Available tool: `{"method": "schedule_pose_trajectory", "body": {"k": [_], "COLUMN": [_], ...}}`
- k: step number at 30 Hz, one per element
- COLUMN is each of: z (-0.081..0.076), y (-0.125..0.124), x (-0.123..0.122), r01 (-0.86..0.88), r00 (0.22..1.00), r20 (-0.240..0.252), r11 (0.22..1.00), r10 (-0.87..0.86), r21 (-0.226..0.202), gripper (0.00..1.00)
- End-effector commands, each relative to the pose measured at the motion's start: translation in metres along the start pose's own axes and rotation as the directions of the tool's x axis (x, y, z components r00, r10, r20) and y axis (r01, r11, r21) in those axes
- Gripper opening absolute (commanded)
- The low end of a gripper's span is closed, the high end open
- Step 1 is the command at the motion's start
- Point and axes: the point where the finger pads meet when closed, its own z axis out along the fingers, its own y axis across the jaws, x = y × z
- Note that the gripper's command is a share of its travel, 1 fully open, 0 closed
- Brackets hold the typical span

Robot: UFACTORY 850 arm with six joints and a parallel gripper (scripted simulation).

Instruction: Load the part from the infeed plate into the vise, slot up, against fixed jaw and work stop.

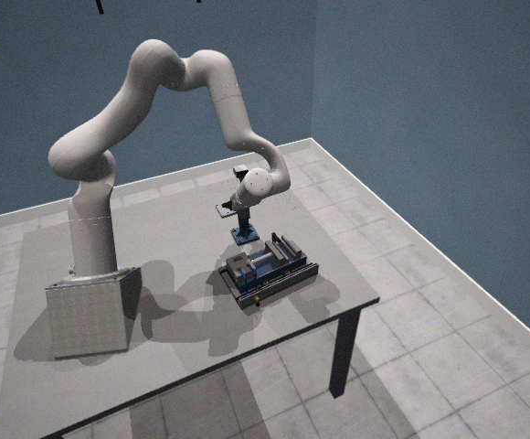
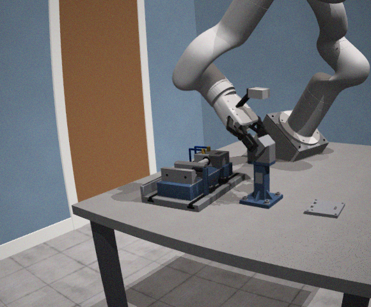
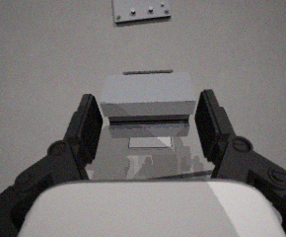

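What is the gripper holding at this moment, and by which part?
Nothing. The gripper is open, its fingers standing either side of the part on the V-block, not closed on it.

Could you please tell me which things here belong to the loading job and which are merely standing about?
Job in hand: part, atop the V-block stand; vise; infeed plate, bare; tool, open around the part.
Standing about: table; orange wall panel.
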Motion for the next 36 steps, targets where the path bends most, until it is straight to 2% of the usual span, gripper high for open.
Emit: {"method": "schedule_pose_trajectory", "body": {"k": [1,16,36], "z": [-0.0005,-0.0006,-0.0006], "y": [0.0006,0.0006,0.0006], "x": [0.0002,0.0,0.0], "r01": [0.001,0.001,0.001], "r00": [1.0,1.0,0.999], "r20": [-0.012,-0.032,-0.033], "r11": [1.0,1.0,1.0], "r10": [-0.001,-0.001,-0.001], "r21": [-0.001,-0.001,-0.001], "gripper": [0.89,0.89,0.89]}}
